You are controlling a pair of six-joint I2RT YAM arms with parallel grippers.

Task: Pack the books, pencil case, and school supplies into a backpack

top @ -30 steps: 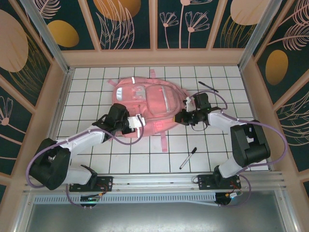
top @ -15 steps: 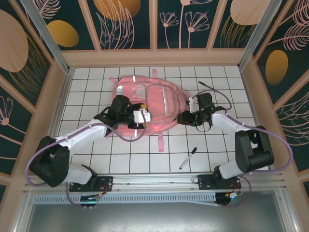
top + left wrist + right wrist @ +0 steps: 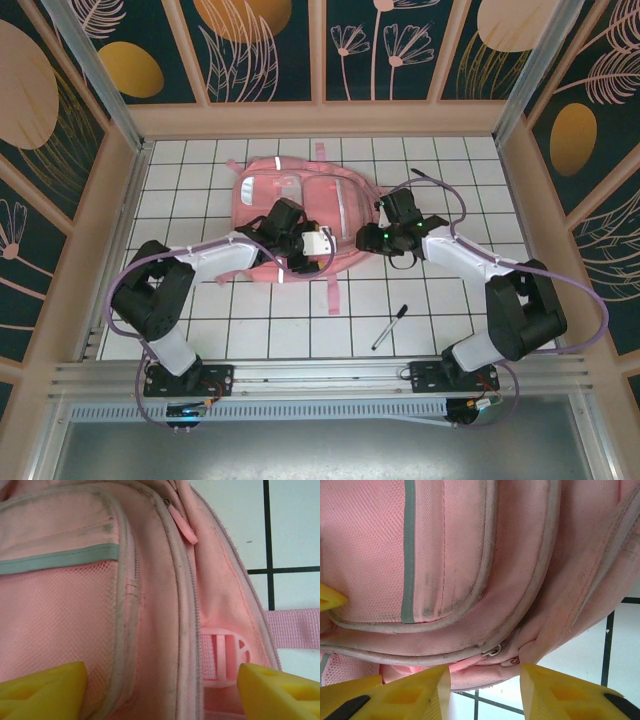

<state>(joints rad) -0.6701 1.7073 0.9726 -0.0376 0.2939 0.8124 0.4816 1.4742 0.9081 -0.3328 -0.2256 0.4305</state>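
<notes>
1. The large, soft pink fabric backpack [image 3: 300,200] lies flat at mid-table. It is woven cloth with a fine mesh panel [image 3: 55,610], a grey-green trim strip [image 3: 409,550], scuffed piping and a round pink plastic buckle [image 3: 225,655].
2. The left gripper [image 3: 162,675] hovers over the pack's lower edge, its yellow fingers spread wide and empty. The right gripper [image 3: 484,680] is also parted and empty, just below the small metal zipper sliders [image 3: 492,651].
3. A second ago the left gripper was at the pack's left side; it is now over the lower middle. The right gripper has edged closer. The slim black pen [image 3: 390,327] has not moved.
4. The table [image 3: 200,310] is white tile with black grid lines. Dark floral wall panels [image 3: 260,50] sit in pale wooden frames.
</notes>
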